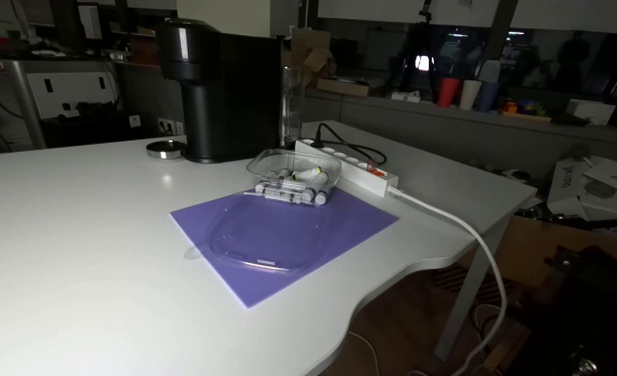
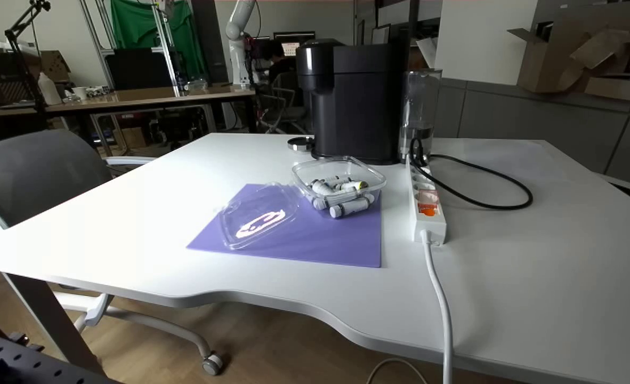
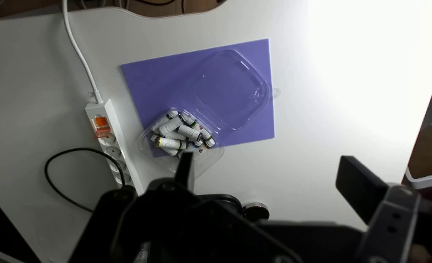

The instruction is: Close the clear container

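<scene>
The clear container is a low see-through tub holding several small white-labelled bottles. It stands partly on a purple mat and shows in both exterior views. Its clear lid lies open and flat on the mat, beside the tub's edge; it shows in both exterior views. A small clear tab pokes past the mat's edge. My gripper is open and empty, high over the table. One finger overlaps the tub's corner in the wrist view. The gripper is out of both exterior views.
A tall black coffee machine stands behind the tub, with a round metal-rimmed piece at its foot. A white power strip with white and black cables lies beside the tub. The purple mat lies near the table's curved edge.
</scene>
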`<state>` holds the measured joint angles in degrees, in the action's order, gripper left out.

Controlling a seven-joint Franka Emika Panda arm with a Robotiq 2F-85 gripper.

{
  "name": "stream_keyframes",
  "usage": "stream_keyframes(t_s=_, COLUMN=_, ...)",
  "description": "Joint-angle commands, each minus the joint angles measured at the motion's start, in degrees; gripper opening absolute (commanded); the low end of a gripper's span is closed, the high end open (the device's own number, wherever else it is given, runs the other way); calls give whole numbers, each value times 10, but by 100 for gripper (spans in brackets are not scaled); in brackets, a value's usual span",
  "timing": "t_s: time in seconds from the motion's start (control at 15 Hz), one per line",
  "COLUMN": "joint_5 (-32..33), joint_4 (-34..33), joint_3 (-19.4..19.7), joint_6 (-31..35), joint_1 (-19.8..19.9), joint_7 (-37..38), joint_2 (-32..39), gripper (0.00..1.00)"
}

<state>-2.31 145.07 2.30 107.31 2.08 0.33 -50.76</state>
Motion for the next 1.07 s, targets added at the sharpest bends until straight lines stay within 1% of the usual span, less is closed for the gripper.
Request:
stream_keyframes(t_s=0.0, joint_5=0, joint_4=-1, joint_3=0, joint_6=-1, joint_1=0, joint_7=0, joint_2=0, gripper=100)
stream_keyframes(t_s=0.2, joint_5=3, joint_4=0, joint_3=-4, joint_6=6, joint_1=3, joint_7=4, joint_2=7, gripper=100)
stream_keyframes(t_s=0.47, joint_5=27, joint_4=5, joint_3=-13, joint_6=33, joint_1=20, joint_7=16, joint_2=66, gripper=100)
stream_keyframes(t_s=0.6, joint_5=51, joint_4=9, joint_3=-18, joint_6=64, joint_1=34, joint_7=27, joint_2=105, gripper=100)
stream_keyframes(t_s=0.8, joint_5=89, joint_4=15, joint_3=-30, joint_6=129, joint_1=53, joint_7=53, joint_2=168, gripper=100)
stream_keyframes(t_s=1.0, joint_5=116, joint_4=17, joint_3=-48, joint_6=200, joint_1=59, joint_7=90, joint_2=233, gripper=100)
